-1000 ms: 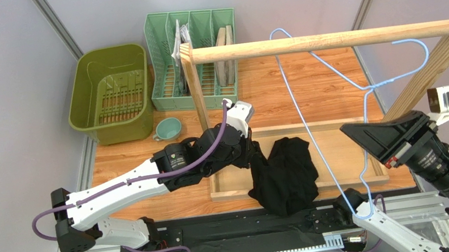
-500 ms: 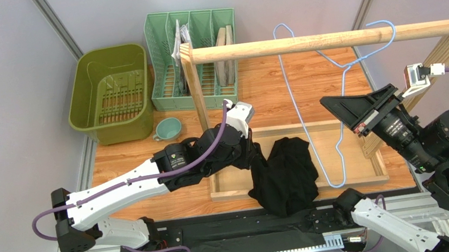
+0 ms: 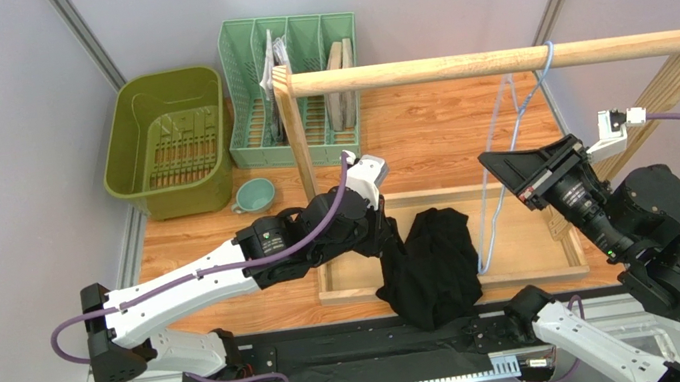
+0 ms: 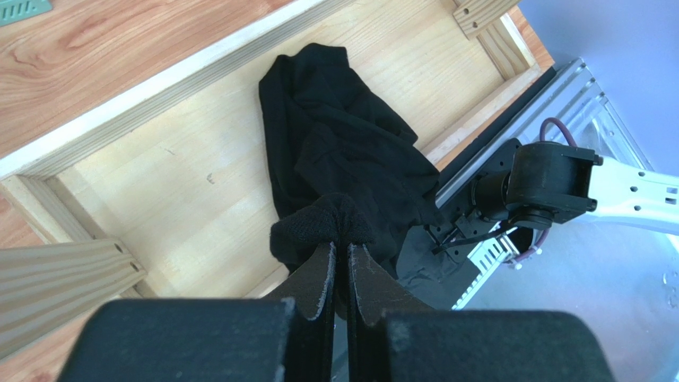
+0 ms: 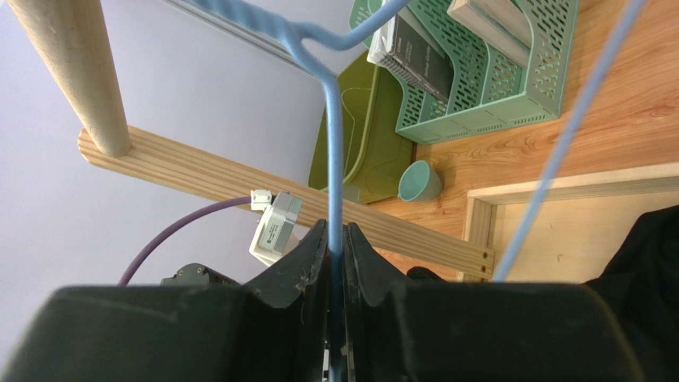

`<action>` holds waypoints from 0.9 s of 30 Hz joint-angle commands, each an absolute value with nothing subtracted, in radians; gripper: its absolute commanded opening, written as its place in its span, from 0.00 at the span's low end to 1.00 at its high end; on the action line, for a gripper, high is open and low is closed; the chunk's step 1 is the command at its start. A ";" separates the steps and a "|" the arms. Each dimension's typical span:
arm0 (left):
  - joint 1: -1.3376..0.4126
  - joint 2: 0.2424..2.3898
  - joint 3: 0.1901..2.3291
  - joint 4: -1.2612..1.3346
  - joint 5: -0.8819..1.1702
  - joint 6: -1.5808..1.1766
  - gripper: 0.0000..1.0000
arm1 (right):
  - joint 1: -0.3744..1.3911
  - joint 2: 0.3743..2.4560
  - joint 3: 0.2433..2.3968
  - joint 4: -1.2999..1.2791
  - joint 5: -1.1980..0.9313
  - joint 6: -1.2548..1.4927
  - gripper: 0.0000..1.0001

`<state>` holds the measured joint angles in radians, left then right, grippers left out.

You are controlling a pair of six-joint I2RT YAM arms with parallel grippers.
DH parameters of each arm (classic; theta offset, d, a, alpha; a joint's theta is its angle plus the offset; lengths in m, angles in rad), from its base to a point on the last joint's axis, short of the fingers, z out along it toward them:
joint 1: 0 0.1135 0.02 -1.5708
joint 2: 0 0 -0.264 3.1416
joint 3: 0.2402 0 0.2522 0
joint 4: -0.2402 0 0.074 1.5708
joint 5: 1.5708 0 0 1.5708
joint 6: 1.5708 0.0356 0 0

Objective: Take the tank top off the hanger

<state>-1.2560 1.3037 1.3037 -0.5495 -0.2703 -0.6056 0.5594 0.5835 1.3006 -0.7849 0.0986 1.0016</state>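
Note:
The black tank top lies crumpled in the wooden tray and hangs over its front edge, apart from the hanger. My left gripper is shut on a fold of it at its left edge; the left wrist view shows the fingers pinching the fabric. The light-blue hanger hangs edge-on, its hook at the wooden rail. My right gripper is shut on the hanger's wire, fingers closed around it.
The rail's frame stands over the tray, with a post at left and a slanted brace at right. A green file rack, olive basin and teal cup stand at the back left.
My right gripper has swung the hanger left and turned it edge-on, bringing its hook onto the rail. The left gripper and the tank top have not moved.

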 commanded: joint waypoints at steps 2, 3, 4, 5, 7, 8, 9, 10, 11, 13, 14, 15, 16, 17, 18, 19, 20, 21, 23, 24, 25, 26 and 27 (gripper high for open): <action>-1.253 1.324 1.308 -0.515 -0.261 -0.620 0.00 | 0.563 0.566 1.313 -0.895 0.167 0.888 0.35; -1.255 1.327 1.310 -0.515 -0.261 -0.620 0.00 | 0.563 0.563 1.315 -0.913 0.170 0.862 0.42; -1.253 1.328 1.312 -0.515 -0.261 -0.620 0.00 | 0.563 0.557 1.318 -0.929 0.179 0.821 0.48; -1.253 1.336 1.313 -0.518 -0.261 -0.620 0.00 | 0.563 0.551 1.319 -0.968 0.196 0.798 0.61; -1.253 1.347 1.319 -0.520 -0.268 -0.618 0.00 | 0.563 0.543 1.336 -1.003 0.206 0.747 0.72; -1.253 1.351 1.327 -0.520 -0.271 -0.618 0.00 | 0.563 0.537 1.348 -1.044 0.209 0.688 0.82; -1.253 1.365 1.333 -0.520 -0.273 -0.617 0.00 | 0.564 0.532 1.361 -1.070 0.212 0.664 0.85; -1.255 1.373 1.339 -0.522 -0.276 -0.611 0.00 | 0.563 0.531 1.376 -1.095 0.221 0.638 0.87; -1.252 1.396 1.356 -0.522 -0.275 -0.607 0.00 | 0.564 0.519 1.408 -1.145 0.239 0.599 0.91; -1.250 1.423 1.379 -0.525 -0.272 -0.592 0.00 | 0.563 0.503 1.446 -1.196 0.265 0.563 0.93; -1.250 1.457 1.403 -0.523 -0.268 -0.589 0.00 | 0.563 0.496 1.488 -1.250 0.303 0.549 0.96; -1.249 1.477 1.416 -0.522 -0.264 -0.584 0.00 | 0.563 0.479 1.512 -1.273 0.320 0.545 0.96; -1.244 1.497 1.442 -0.522 -0.255 -0.578 0.00 | 0.563 0.469 1.534 -1.293 0.330 0.542 0.96; -1.240 1.544 1.454 -0.512 -0.249 -0.575 0.00 | 0.563 0.463 1.552 -1.320 0.336 0.535 0.97; -1.236 1.572 1.469 -0.506 -0.238 -0.574 0.00 | 0.563 0.450 1.592 -1.331 0.334 0.534 0.97; -1.224 1.603 1.498 -0.500 -0.207 -0.572 0.00 | 0.563 0.445 1.606 -1.341 0.334 0.534 0.97; -1.212 1.700 1.531 -0.480 -0.172 -0.571 0.00 | 0.563 0.437 1.635 -1.363 0.330 0.531 0.97; -1.201 1.736 1.548 -0.479 -0.134 -0.575 0.00 | 0.563 0.434 1.655 -1.373 0.333 0.531 0.97; -1.195 1.836 1.585 -0.463 -0.098 -0.592 0.00 | 0.563 0.430 1.663 -1.396 0.342 0.529 0.98; -1.193 1.864 1.591 -0.459 -0.072 -0.597 0.06 | 0.563 0.428 1.658 -1.402 0.344 0.526 0.97; -1.193 1.888 1.595 -0.443 -0.063 -0.601 0.14 | 0.564 0.420 1.654 -1.413 0.347 0.525 0.97; -1.193 1.916 1.591 -0.431 -0.057 -0.620 0.34 | 0.565 0.416 1.646 -1.416 0.347 0.525 0.97; -1.195 1.920 1.579 -0.413 -0.048 -0.627 0.44 | 0.565 0.411 1.638 -1.419 0.345 0.523 0.97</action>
<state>-1.1984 1.8606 1.5734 -0.4606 -0.1337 -0.5976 0.5598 0.4152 1.6577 -1.3201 0.3248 0.5587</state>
